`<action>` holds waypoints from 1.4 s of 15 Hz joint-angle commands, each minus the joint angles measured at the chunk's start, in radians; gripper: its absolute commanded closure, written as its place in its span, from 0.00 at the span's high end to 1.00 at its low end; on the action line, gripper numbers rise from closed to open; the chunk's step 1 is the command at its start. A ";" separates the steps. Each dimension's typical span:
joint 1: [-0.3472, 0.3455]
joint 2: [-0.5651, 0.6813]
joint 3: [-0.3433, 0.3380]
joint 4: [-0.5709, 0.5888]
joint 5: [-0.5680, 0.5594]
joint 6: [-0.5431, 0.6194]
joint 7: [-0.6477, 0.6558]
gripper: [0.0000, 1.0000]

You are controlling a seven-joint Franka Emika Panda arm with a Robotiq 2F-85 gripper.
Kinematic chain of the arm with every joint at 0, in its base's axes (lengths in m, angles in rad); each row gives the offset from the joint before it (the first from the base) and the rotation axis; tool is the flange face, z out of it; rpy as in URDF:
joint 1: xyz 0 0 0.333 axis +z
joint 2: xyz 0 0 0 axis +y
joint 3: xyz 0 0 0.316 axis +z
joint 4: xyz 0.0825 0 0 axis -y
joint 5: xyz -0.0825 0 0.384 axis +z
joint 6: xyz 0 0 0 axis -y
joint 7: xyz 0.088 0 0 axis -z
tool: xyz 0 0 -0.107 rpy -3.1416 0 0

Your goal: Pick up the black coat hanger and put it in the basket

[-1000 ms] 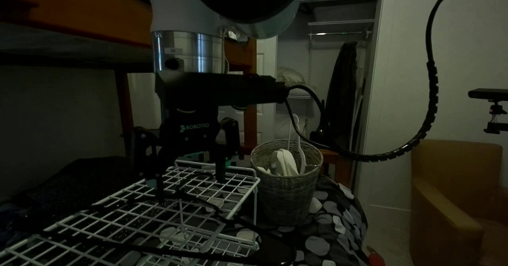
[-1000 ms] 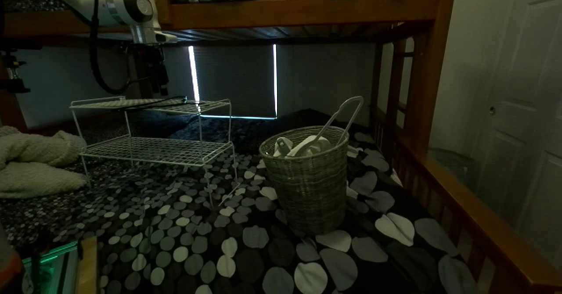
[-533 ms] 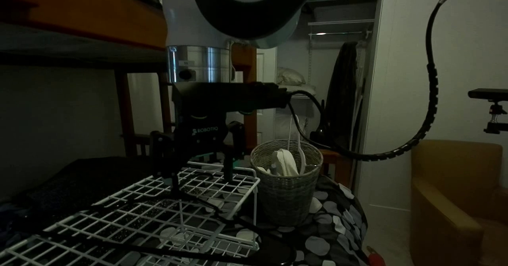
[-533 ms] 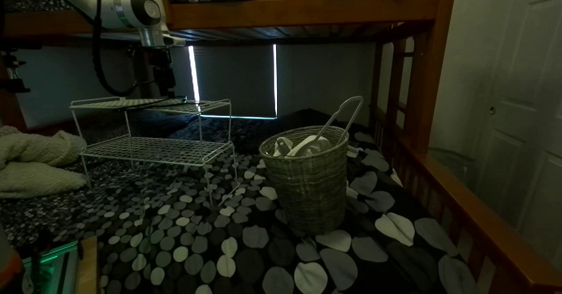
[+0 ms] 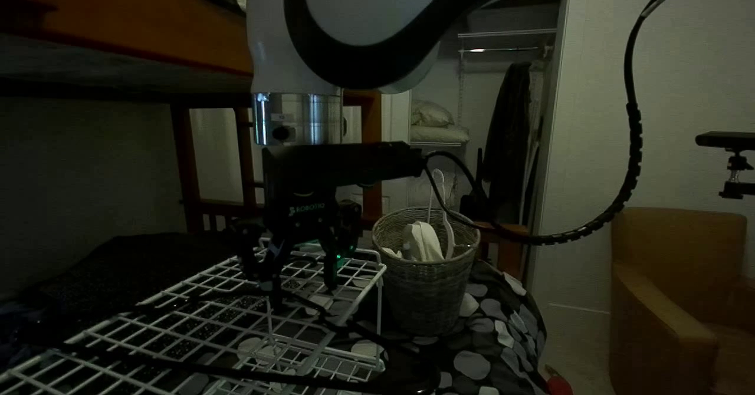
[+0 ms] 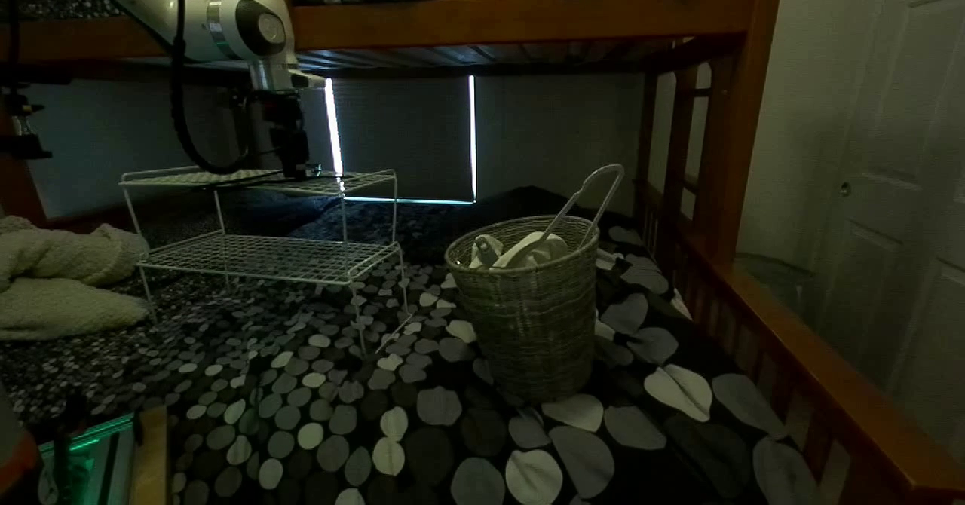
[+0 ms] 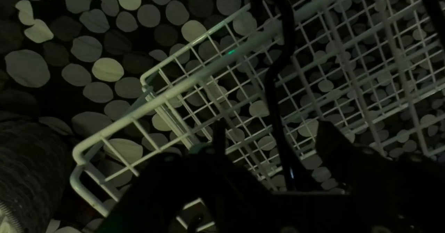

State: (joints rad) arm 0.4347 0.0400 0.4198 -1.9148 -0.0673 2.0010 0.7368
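The black coat hanger lies on the top shelf of the white wire rack; its dark bars show in an exterior view (image 5: 206, 366) and the wrist view (image 7: 276, 114). My gripper (image 5: 303, 292) is low over the shelf, pointing down. In the wrist view my gripper (image 7: 271, 127) is part open, with a hanger bar between its fingers and gaps visible on both sides. The fingers are dark and hard to make out. The grey woven basket (image 5: 424, 298) stands beside the rack on the bed; it also shows in an exterior view (image 6: 535, 324) and the wrist view (image 7: 31, 170).
The white wire rack (image 6: 249, 258) has two shelves; its raised end bar (image 7: 174, 91) faces the basket. White things (image 5: 423, 243) and a white hanger-like loop (image 6: 603, 192) stick up from the basket. The upper bunk beam (image 6: 513, 22) runs overhead. A pale blanket (image 6: 68, 286) lies beside the rack.
My gripper has moved down onto the hanger's level and slightly sideways toward the basket. Its fingers have drawn closer together. The hanger, rack and basket have not moved.
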 commanded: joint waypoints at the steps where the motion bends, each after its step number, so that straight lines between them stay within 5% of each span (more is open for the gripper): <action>1: 0.010 0.007 0.003 -0.004 -0.013 0.002 -0.017 0.39; 3: 0.012 0.008 0.003 -0.005 -0.011 0.002 -0.022 0.20; 7: 0.012 0.006 0.001 -0.009 -0.006 0.008 -0.026 0.00; 18: 0.031 -0.105 0.034 0.009 -0.100 -0.012 0.033 0.02; 21: -0.006 -0.229 0.014 -0.083 -0.041 0.030 0.105 0.02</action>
State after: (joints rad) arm 0.4614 -0.0599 0.4484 -1.8916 -0.1395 2.0017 0.7692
